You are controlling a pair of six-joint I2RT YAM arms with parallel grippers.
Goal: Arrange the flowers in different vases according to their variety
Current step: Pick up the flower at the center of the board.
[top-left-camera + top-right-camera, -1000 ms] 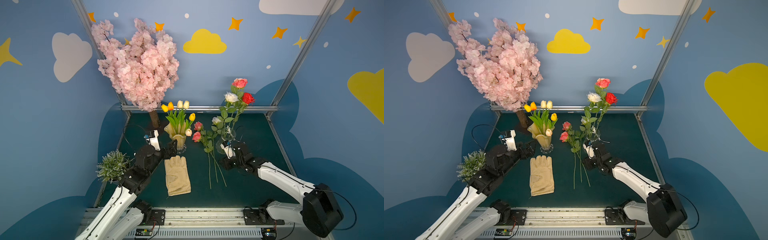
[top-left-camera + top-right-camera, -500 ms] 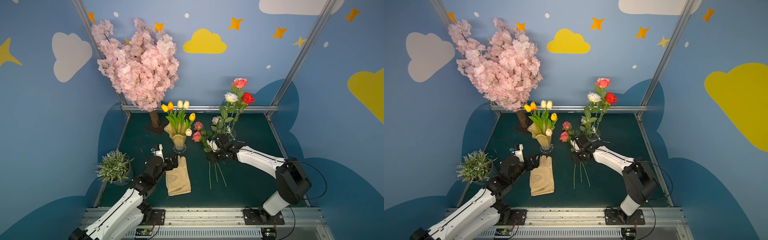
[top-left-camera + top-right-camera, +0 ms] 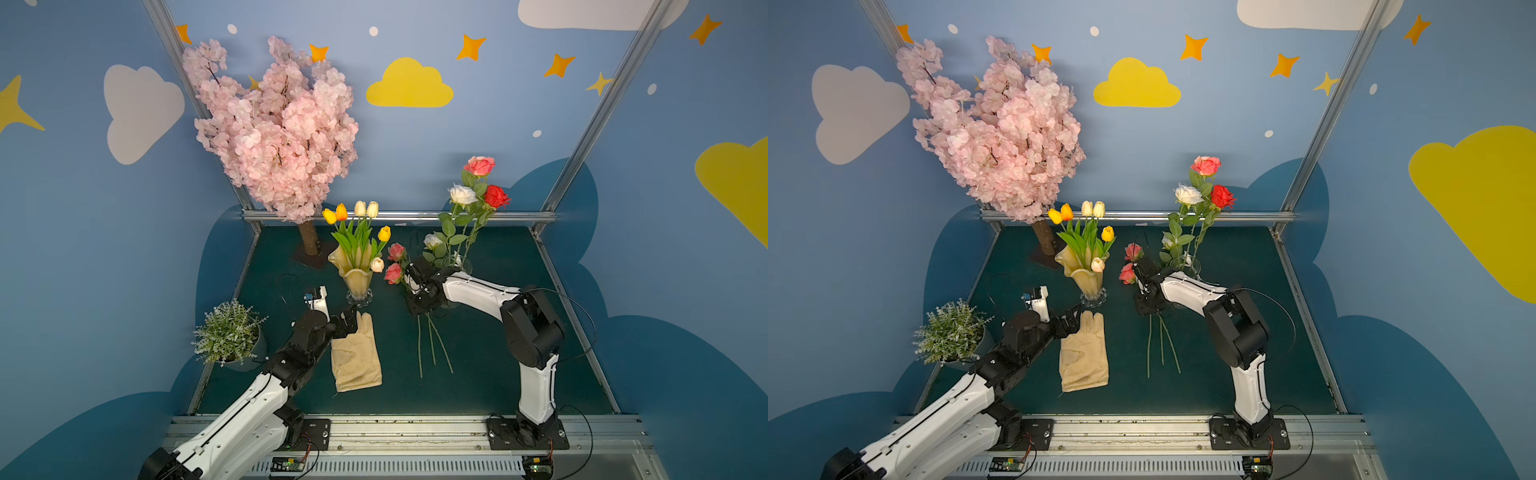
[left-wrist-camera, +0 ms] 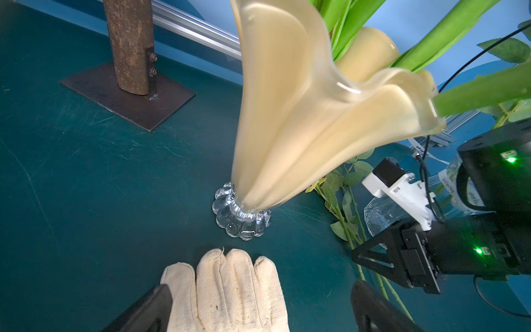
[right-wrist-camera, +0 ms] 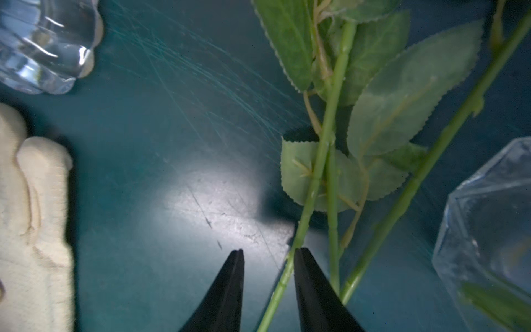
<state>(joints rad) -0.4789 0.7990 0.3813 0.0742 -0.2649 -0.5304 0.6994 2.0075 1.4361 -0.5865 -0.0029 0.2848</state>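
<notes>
Straddling one loose rose stem point(image 5: 315, 178) on the mat point(image 5: 172, 143), the right gripper point(image 5: 268, 253) stands narrowly apart, not pinching; its arm hides most of the glass vase point(image 3: 459, 262). The left gripper point(image 4: 261, 284), spread wide above the glove point(image 4: 230, 281), is cut off in its wrist view; tulips point(image 3: 357, 232) fill the amber vase point(image 3: 356, 278)

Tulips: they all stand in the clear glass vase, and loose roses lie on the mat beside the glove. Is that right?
Not quite. The tulips stand in the yellow vase with the wavy rim, as both top views show. The clear glass vase holds upright roses instead. The rest is right: loose roses lie on the mat beside the glove.
</notes>
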